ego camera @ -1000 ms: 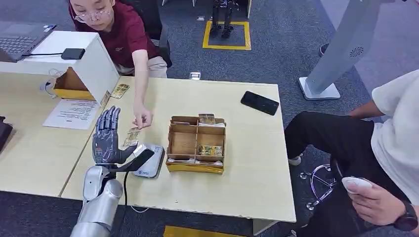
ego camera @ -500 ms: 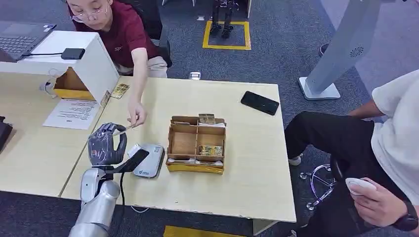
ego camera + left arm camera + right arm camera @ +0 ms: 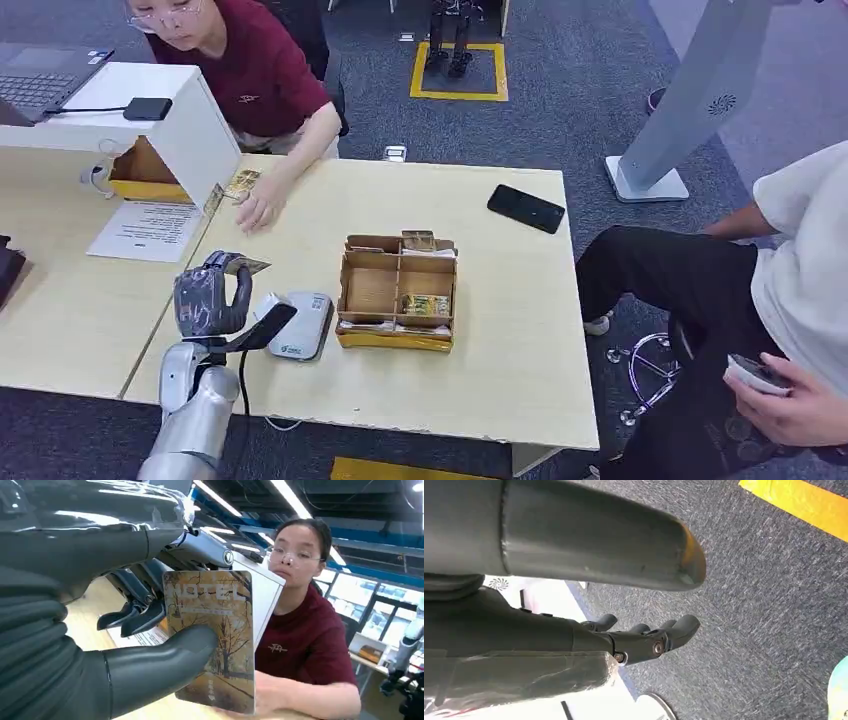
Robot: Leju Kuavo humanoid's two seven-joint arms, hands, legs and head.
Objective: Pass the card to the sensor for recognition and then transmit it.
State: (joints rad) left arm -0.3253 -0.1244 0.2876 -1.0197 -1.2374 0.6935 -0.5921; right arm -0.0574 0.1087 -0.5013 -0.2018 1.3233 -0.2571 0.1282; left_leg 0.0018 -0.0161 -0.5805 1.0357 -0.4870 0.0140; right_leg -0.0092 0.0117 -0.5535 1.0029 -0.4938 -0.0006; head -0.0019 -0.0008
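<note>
Left hand [image 3: 208, 300] raised above the near-left part of the bench [image 3: 500, 350], fingers [image 3: 140, 617] and thumb pinching a card [image 3: 212, 635] printed "HOTEL" with an autumn tree scene. Card sits at the top of the hand, just left of the sensor [image 3: 298, 325], not touching it. Sorting box [image 3: 398, 292] stands right of the sensor. Person in a red shirt [image 3: 255, 75] rests a hand on the far bench edge. Right hand [image 3: 644, 640] hangs over grey carpet, fingers loosely extended, holding nothing.
</note>
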